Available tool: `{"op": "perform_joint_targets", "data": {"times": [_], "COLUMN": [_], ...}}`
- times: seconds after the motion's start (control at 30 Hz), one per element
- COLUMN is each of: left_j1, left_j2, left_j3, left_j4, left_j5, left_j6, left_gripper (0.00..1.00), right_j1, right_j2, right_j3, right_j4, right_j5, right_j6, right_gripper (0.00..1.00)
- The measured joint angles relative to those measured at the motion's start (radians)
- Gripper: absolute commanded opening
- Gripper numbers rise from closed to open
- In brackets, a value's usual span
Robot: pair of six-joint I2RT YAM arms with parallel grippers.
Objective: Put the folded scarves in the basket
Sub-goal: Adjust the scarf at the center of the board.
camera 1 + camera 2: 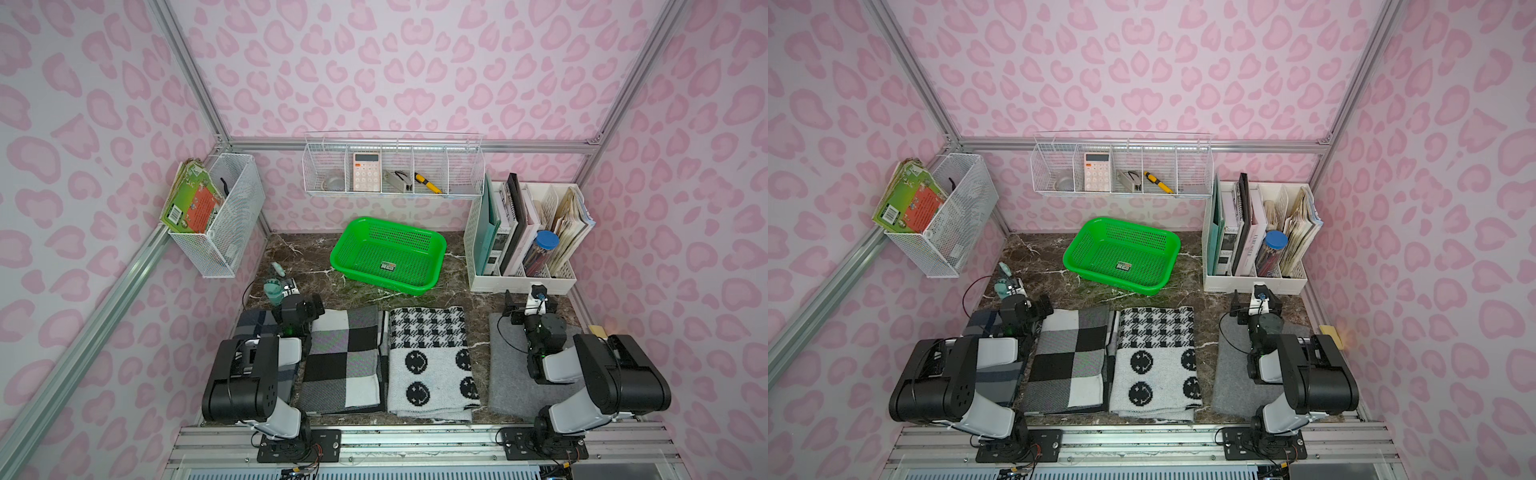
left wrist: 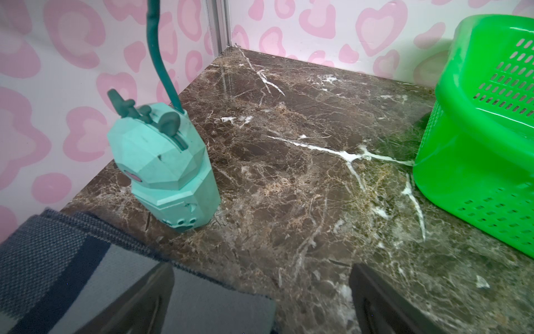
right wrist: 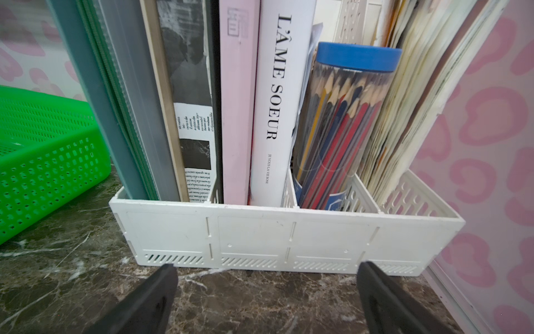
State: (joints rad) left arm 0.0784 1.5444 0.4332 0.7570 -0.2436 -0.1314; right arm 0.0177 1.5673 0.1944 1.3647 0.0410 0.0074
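Pick not begun: left gripper [image 2: 263, 271] and right gripper [image 3: 267, 269] gape empty, scarves [image 1: 430, 361] lie folded arm-side of the basket [image 1: 415, 257]; next I pinch one edge.

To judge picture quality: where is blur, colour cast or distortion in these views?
Left wrist view: left gripper's fingers blurred; basket throws green tint on the marble. Right wrist view: right gripper's fingers blurred, book spine sharp. Both top views: edges stretched.

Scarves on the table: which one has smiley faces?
The smiley scarf, lying between the checked scarf and the plain grey scarf. Only it has black smiley faces, under a houndstooth band; the others show none.
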Motion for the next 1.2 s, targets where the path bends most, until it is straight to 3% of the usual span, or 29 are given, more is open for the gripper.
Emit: {"op": "perform_joint_targets", "data": {"times": [0.43,0.53,0.63,0.7,0.83,1.03,1.2], "left_j1": [-0.01,-0.05,-0.064,-0.063,-0.068,-0.066,-0.065], "left_j2": [-0.021,-0.095,-0.129,-0.137,-0.245,-0.52,-0.644], "left_j3": [0.006,0.135,0.371,0.448,0.367,0.211,0.163], "left_j4": [-0.016,-0.212,-0.48,-0.607,-0.747,-0.725,-0.761], "left_j5": [-0.013,-0.063,-0.109,-0.125,-0.107,-0.023,0.021], "left_j6": [0.012,0.02,-0.061,-0.119,-0.188,-0.266,-0.422], "left_gripper": [0.99,0.99,0.99,0.99,0.99,0.99,0.99], "right_j1": [0.016,0.039,0.07,0.09,0.1,0.057,-0.053], "right_j2": [-0.047,-0.137,-0.218,-0.271,-0.408,-0.628,-0.876], "right_j3": [-0.015,-0.031,-0.05,-0.053,-0.008,0.109,0.05], "right_j4": [-0.006,-0.02,-0.045,-0.08,-0.245,-0.686,-0.914], "right_j5": [0.033,0.067,0.122,0.179,0.267,0.356,0.262], "right_j6": [0.0,-0.002,-0.011,-0.011,0.047,0.29,0.483], "right_gripper": [1.0,1.0,1.0,1.0,1.0,1.0,1.0]}}
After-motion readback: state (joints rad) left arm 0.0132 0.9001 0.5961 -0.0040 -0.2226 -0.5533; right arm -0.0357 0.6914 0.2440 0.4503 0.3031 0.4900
